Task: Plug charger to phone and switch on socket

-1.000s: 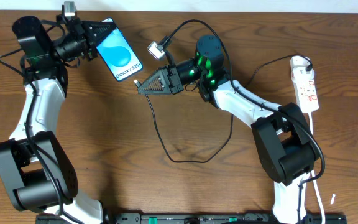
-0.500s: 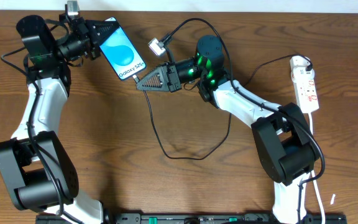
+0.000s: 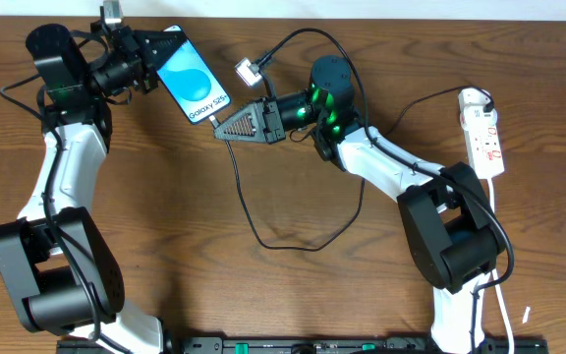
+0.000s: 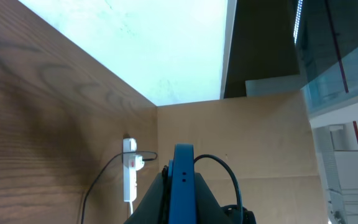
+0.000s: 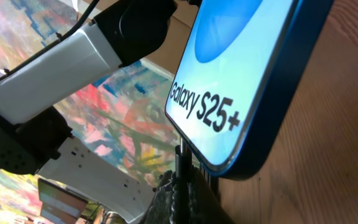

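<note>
The phone [image 3: 197, 87], its blue screen reading "Galaxy S25+", is held off the table at the back left, with my left gripper [image 3: 168, 51] shut on its upper end. In the left wrist view its blue edge [image 4: 183, 184] stands between the fingers. My right gripper [image 3: 222, 129] is shut on the plug tip of the charger [image 3: 247, 202], whose thin black cable loops over the table. In the right wrist view the plug tip [image 5: 182, 163] sits right at the bottom edge of the phone [image 5: 235, 81]; whether it is inserted I cannot tell. The white socket [image 3: 484, 133] lies at the far right.
The socket [image 4: 130, 177] also shows far off in the left wrist view, with a black cable running into it. A white cord [image 3: 499, 246] runs from the socket down the right side. A small silver camera is mounted above my right gripper. The wooden table [image 3: 165, 216] lies below.
My left gripper has carried the phone to the right, toward the right gripper. The right gripper has edged up and left, bringing the plug tip to the phone's bottom edge.
</note>
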Robot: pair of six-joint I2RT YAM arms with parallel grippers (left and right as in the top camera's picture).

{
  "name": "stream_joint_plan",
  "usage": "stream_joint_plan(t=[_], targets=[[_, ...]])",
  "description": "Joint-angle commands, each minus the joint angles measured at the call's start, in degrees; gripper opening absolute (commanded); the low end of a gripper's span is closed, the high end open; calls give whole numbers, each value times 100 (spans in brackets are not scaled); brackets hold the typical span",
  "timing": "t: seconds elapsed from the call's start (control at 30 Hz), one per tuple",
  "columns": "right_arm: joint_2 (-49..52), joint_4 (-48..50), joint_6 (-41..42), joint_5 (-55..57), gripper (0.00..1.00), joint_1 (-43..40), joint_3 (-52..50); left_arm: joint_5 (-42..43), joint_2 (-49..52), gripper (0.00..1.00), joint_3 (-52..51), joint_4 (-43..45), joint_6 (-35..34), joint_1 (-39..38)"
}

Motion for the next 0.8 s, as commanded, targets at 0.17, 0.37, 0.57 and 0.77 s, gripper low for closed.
stream_joint_plan(t=[0.17,0.37,0.57,0.77], targets=[[70,33,42,286,1,-31,15,120,-125,7,96,48,20,35],[70,33,42,286,1,-81,15,142,-125,8,96,48,17,35],[70,33,39,284,1,-107,15,140,-125,8,96,48,15,35],[70,33,39,289,1,-136,15,114,-125,7,96,50,15,35]])
